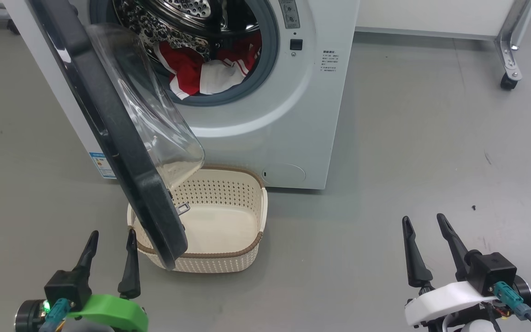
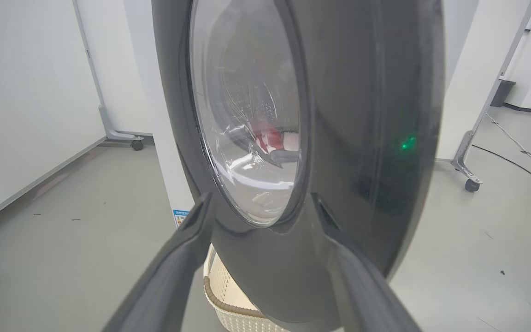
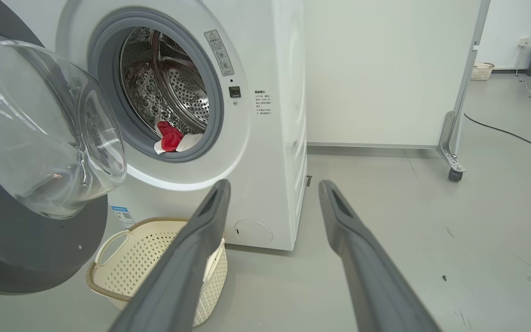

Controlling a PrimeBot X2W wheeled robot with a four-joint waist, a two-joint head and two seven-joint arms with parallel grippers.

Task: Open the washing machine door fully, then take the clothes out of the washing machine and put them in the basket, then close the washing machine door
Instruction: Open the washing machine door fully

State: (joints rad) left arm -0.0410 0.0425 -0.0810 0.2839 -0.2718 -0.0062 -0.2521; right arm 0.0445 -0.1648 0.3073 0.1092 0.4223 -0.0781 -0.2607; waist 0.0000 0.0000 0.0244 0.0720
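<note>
Grey floor (image 1: 408,138) | door (image 1: 132,161) edge overhangs basket (image 1: 228,263) | left end effector (image 1: 113,232) spread | right end effector (image 1: 422,217) spread

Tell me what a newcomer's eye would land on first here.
The black-rimmed washing machine door stands partly open at left, its lower edge above the empty cream basket on the floor. Behind it, red and white clothes lie in the drum of the white washing machine.

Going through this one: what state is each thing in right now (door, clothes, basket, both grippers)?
Basket: on the floor, empty.
Door: open, jutting out over the basket.
Clothes: in the drum, at its mouth.
Left gripper: open, empty.
Right gripper: open, empty.
</note>
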